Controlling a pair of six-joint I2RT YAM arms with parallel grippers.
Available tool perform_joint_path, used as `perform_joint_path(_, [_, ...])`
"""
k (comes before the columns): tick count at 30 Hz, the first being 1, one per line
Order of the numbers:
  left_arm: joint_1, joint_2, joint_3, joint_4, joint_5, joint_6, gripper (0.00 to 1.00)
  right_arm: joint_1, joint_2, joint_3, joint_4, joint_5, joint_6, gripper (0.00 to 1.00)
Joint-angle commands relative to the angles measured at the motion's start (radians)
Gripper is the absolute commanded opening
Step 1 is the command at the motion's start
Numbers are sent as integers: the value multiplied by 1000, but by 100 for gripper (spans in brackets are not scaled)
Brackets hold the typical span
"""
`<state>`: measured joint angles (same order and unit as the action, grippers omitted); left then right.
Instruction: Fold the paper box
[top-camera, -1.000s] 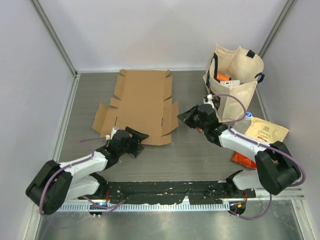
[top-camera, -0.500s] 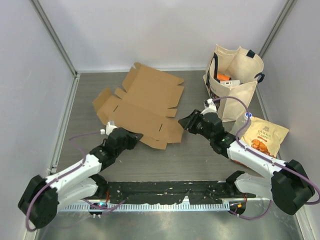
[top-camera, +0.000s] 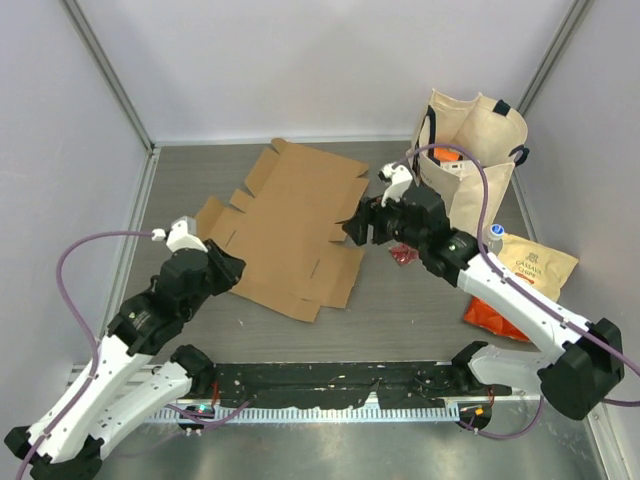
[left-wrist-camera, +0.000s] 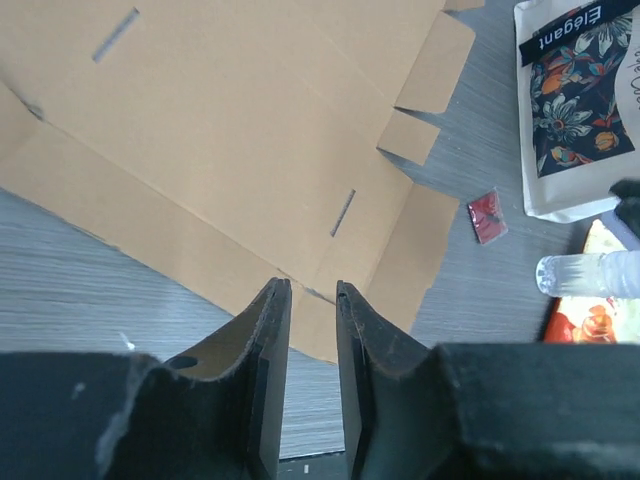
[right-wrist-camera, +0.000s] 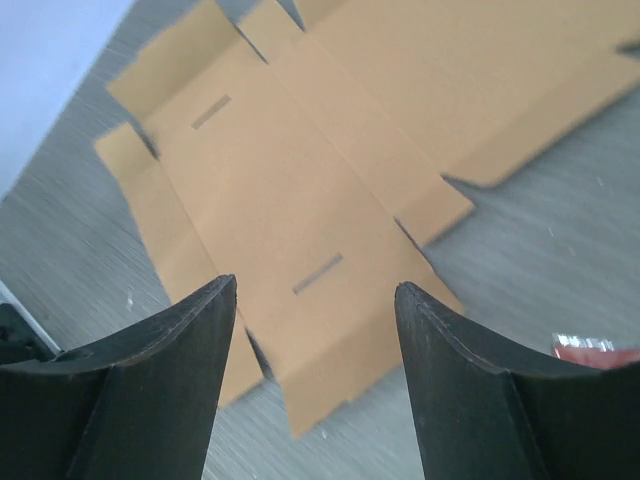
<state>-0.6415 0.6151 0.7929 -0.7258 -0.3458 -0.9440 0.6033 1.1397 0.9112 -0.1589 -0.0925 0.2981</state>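
Brown cardboard, die-cut and unfolded: the paper box (top-camera: 290, 225) lies flat on the desk (top-camera: 400, 310) at the centre of the overhead view, slightly askew, with all flaps and tabs down. No panel is raised, so folding is judged not yet begun. The step in hand appears to be the approach for a first fold.

The left claw (left-wrist-camera: 313, 292) hovers at the sheet's lower-left edge, its jaws narrowly apart with nothing between them. The right claw (right-wrist-camera: 315, 285) sits over the sheet's right edge, jaws wide and empty.

Next move, as judged: one claw needs to pin the base panel while the other works a finger under a side flap and lifts it along its crease. The thin sheet lies flush, offers little edge to catch, and may slide.

Count:
- One cardboard sheet.
- Two claws.
- One cream tote bag (top-camera: 480, 170), upper right.
- One tan snack bag (top-camera: 535, 265) and one orange packet (top-camera: 488, 318), at right.
- One small red sachet (top-camera: 403, 256) and one clear bottle (top-camera: 493, 233), right of centre.
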Motion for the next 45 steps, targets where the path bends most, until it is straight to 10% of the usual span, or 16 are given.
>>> perform_joint_path(1, [-1,-31,51,-155,-50,110,30,16,93,165,15,-62,-41,70])
perform_joint_path(2, [-1,-38,39,-144,-38,46,37,18,106,185,3,-59,-28,70])
perform_joint_path(3, [-1,-54,25,-135,-19,-2,66,19,120,202,-2,-64,-10,70])
perform_joint_path(6, [-1,-104,-78,-80,45,-244,94,19,132,180,-22,-61,41,70])
perform_joint_path(11, [-1,-189,-386,189,142,-537,99,21,138,43,5,20,292,70])
perform_joint_path(25, [-1,-40,-695,509,-123,-860,55,30,143,-173,188,-81,334,66])
perform_joint_path(32, [-1,213,-664,698,-223,-763,45,29,155,-158,194,-85,294,66])
perform_joint_path(37, [-1,261,-606,749,-262,-531,1,29,154,-120,165,-75,231,66])
perform_joint_path(45, [0,20,-377,500,-294,-97,0,29,184,34,70,-75,90,65])
